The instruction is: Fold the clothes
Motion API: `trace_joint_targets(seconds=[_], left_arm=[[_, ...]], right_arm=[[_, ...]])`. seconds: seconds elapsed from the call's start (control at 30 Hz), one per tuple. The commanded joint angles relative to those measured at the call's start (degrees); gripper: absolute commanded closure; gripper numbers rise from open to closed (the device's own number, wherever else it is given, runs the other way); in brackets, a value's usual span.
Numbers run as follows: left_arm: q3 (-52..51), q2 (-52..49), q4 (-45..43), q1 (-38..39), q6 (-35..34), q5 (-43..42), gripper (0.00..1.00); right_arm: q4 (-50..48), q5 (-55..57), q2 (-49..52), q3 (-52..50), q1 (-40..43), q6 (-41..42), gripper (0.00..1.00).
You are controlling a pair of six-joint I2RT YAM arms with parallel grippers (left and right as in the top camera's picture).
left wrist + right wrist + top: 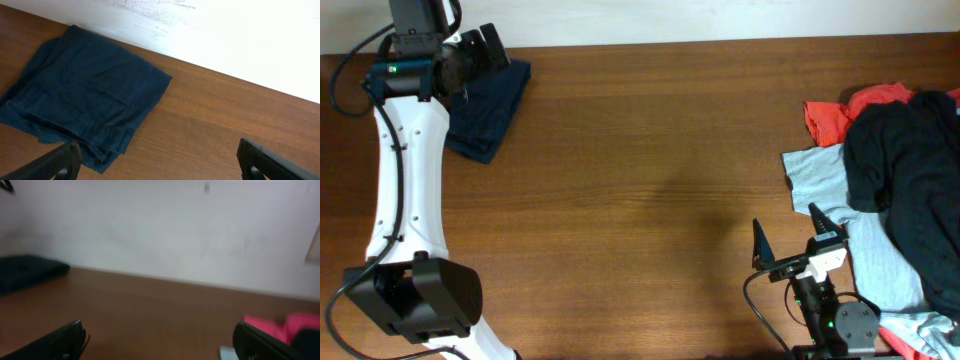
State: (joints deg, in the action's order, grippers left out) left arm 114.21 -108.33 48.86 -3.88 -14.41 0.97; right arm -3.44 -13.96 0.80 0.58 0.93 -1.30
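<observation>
At the far left corner of the brown wooden surface [640, 180], a pair of dark navy blue woven shorts [492, 105] lies folded into a compact, roughly rectangular stack. It lies flat on the wood, with its far edge close to the white wall [225, 35]. The left wrist view shows layered edges along the stack's near side and a stitched seam across the top layer.

The left end effector [483, 48] hangs over the far part of the stack with its two black fingers spread wide. From its own camera, the fingers frame bare wood just beside the fold, with nothing between them. Whether a fingertip brushes the cloth is hard to tell from overhead, though it seems clear of it.

Near the front right corner, the right end effector [790, 235] is also spread wide and empty, just beside the left edge of a crumpled light blue T-shirt [880, 260]. That shirt lies along the right edge of the surface. A black garment [910, 170] is heaped on top of it, and a red garment [840, 110] is bunched at the far end of the pile. The right wrist view is blurred. It looks across open wood toward the wall, with the shorts a dark lump at far left and the red cloth at lower right.
</observation>
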Motion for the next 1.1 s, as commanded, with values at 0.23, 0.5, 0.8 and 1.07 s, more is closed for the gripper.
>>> trace_joint_targets(seconds=[0.23,0.5,0.8,1.07], left_arm=[[0.3,0.0,0.1,0.0,-0.3,0.5,0.01],[0.3,0.0,0.1,0.0,-0.3,0.5,0.01],[0.3,0.0,0.1,0.0,-0.3,0.5,0.01],[0.3,0.0,0.1,0.0,-0.3,0.5,0.01]], right_arm=[[7.6,10.8,-0.5,-0.3,-2.5,1.2,0.01],[7.6,10.8,-0.5,-0.3,-2.5,1.2,0.02],[7.6,10.8,-0.5,-0.3,-2.5,1.2,0.01],[7.6,10.8,-0.5,-0.3,-2.5,1.2,0.01]])
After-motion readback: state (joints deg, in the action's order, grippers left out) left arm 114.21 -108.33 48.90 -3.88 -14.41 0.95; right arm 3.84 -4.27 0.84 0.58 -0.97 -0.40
